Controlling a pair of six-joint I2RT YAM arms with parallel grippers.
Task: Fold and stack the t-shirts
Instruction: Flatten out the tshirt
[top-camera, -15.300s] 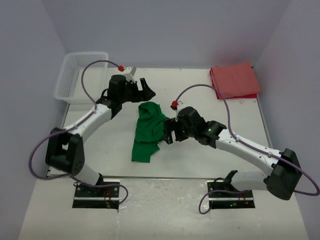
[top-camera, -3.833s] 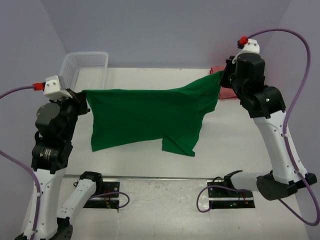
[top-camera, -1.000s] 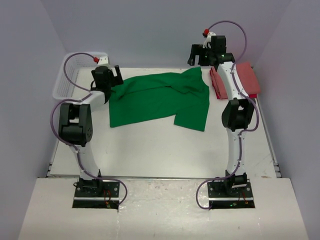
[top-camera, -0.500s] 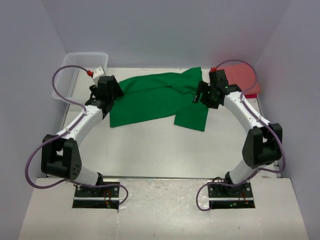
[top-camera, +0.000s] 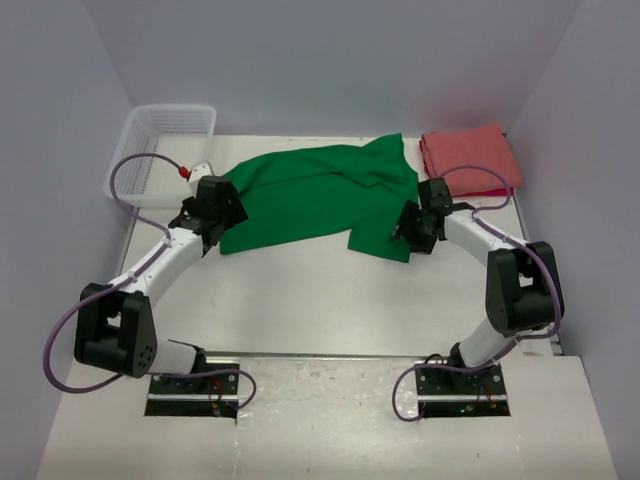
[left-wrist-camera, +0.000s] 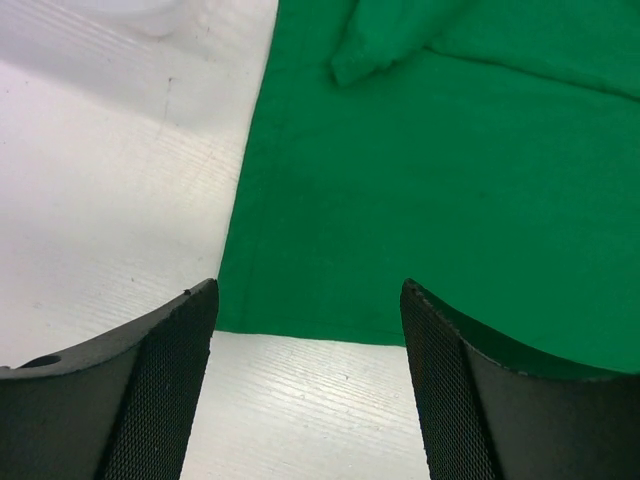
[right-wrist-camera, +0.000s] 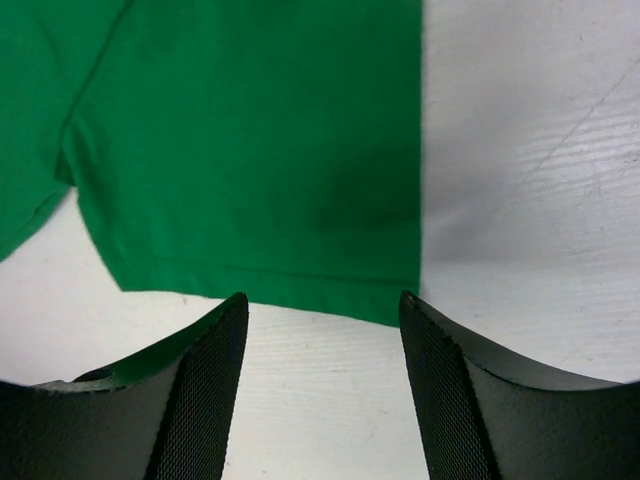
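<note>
The salmon-red t-shirt (top-camera: 468, 160) lies folded at the upper right of the top view, so that half looks done. The green t-shirt (top-camera: 310, 195) is spread open, unfolded, across the upper middle of the table (top-camera: 300, 300). The left gripper (left-wrist-camera: 310, 300) and right gripper (right-wrist-camera: 323, 305) hover over its lower corners with jaws apart and empty, so I judge folding and stacking are both left to do.

The soft cloth t-shirt (left-wrist-camera: 400, 200) ahead of the left gripper (left-wrist-camera: 305, 295) is plain bright green. The folded cloth t-shirt (top-camera: 468, 160) past the right gripper (right-wrist-camera: 322, 305) is plain salmon red. Both grippers are black, their pads (left-wrist-camera: 165, 390) dotted like netting.
</note>
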